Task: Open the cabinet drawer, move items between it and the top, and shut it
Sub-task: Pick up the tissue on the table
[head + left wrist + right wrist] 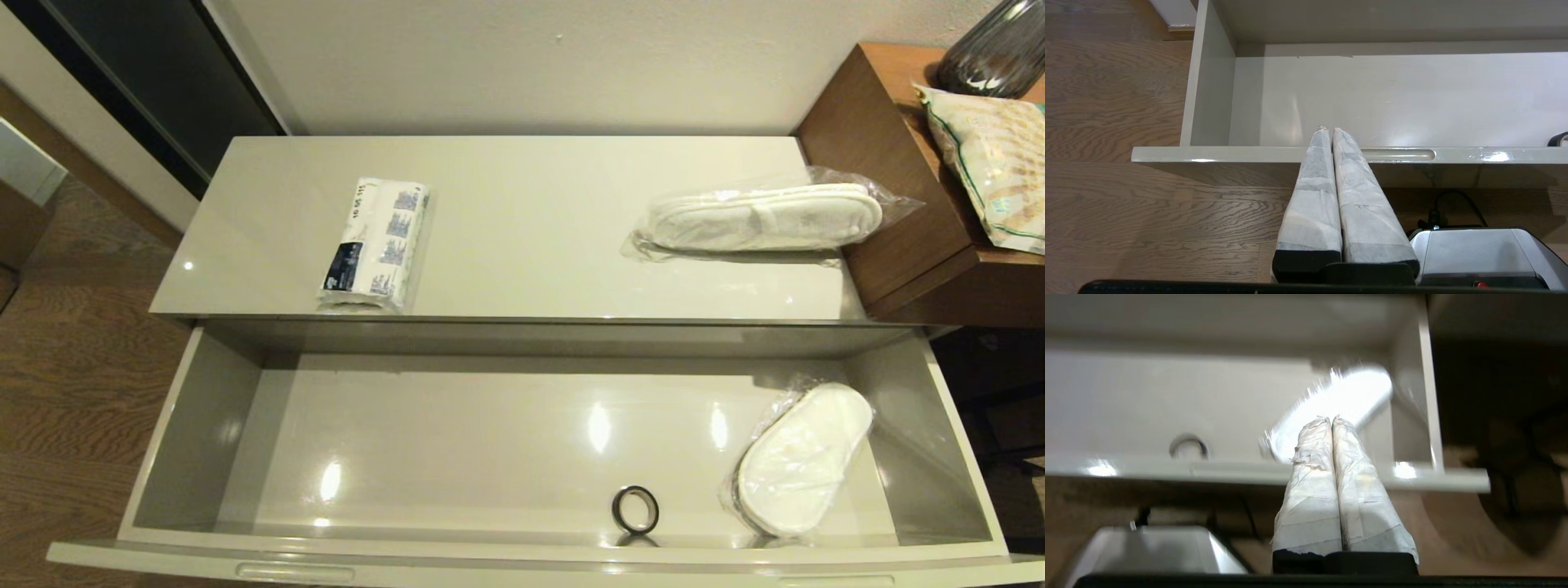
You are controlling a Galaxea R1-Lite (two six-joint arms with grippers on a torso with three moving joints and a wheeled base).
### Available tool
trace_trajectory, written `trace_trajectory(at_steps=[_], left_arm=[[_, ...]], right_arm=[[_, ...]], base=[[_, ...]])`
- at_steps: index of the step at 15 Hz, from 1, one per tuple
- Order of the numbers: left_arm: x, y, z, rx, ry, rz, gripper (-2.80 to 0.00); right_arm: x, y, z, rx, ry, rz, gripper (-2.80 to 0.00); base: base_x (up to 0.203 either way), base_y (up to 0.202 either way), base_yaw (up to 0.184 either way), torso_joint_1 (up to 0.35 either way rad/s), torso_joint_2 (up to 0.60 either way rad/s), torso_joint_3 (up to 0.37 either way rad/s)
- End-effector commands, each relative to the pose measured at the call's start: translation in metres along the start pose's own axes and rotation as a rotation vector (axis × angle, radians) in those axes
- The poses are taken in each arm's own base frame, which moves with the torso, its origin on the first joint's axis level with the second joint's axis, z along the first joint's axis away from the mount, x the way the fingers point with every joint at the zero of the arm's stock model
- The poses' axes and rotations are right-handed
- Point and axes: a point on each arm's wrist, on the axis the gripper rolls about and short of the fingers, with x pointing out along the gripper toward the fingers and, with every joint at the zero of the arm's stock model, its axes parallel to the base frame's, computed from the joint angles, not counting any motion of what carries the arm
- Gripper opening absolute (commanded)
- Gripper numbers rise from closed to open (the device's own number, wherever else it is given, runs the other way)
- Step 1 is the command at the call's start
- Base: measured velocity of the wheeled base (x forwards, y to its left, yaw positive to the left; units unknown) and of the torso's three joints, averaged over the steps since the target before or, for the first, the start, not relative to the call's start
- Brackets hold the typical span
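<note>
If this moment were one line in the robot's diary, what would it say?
drawer: open | inside: slippers, black ring | top: tissue pack, second slippers | left end effector, right end effector: shut, empty, at drawer front

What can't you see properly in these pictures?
- Head view: no arms show; the dark glass vase is cut off by the top edge.
- Right wrist view: the white plastic-wrapped slippers and small black ring are blurred; the shut right gripper covers part of the slippers.
- Left wrist view: the ring is cut off by the edge.
</note>
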Motion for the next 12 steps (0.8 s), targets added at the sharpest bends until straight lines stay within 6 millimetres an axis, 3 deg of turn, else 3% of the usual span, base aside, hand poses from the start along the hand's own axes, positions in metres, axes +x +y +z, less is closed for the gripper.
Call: trace_trajectory(at_steps=[1,12], left_arm=[[0.0001,0.0000,0.0000,0.000,0.001,0.000,-2.80],[0.0001,0.0000,0.0000,0.000,0.001,0.000,-2.80]], right_arm=[[0.0034,0.0011,-0.0077,0.013,0.002,0.026,-2.80],[0.0034,0.0011,-0.0075,0.028,0.001,0.024,-2.80]], base=[[0.000,0.000,0.000,0.000,0.00,0.000],[0.000,0.000,0.000,0.000,0.00,0.000]])
